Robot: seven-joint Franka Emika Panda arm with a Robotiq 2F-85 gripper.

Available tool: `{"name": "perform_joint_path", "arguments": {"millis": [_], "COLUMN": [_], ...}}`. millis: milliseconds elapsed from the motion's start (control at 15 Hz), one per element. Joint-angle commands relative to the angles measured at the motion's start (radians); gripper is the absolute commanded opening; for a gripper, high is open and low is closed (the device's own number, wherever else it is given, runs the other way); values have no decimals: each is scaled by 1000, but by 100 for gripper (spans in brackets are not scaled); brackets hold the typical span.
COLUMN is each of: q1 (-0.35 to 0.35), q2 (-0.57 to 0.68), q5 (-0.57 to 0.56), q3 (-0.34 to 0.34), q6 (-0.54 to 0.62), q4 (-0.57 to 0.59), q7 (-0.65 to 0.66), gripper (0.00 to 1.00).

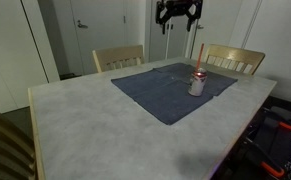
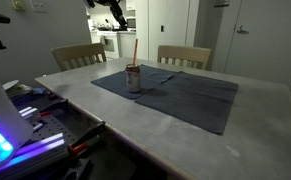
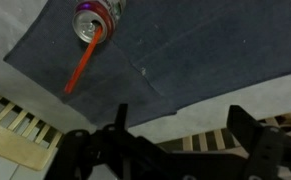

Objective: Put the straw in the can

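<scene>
The can [image 1: 197,84] stands upright on the blue cloth [image 1: 165,90], silver-grey with red markings. The red straw [image 1: 200,55] stands in the can's top and leans slightly. Both also show in an exterior view, can [image 2: 133,80] and straw [image 2: 135,52], and in the wrist view, can [image 3: 97,14] and straw [image 3: 85,62]. My gripper [image 1: 178,14] hangs high above the table's far edge, well clear of the can. It is open and empty; in the wrist view its two dark fingers [image 3: 180,130] stand wide apart with nothing between them.
The pale table [image 1: 95,125] carries the blue cloth [image 2: 185,88]. Two wooden chairs [image 1: 118,57] [image 1: 235,57] stand at the far edge. Lit equipment and cables [image 2: 15,135] lie beside the table.
</scene>
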Motion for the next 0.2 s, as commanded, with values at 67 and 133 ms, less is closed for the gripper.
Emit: {"name": "perform_joint_path", "arguments": {"millis": [67,133], "q1": [-17,-18], "q2": [126,149], "q5": [245,299], "q3": [7,5], "q6": [9,7], "q4": [65,70], "q7": [-282,-344], "gripper": [100,100]}}
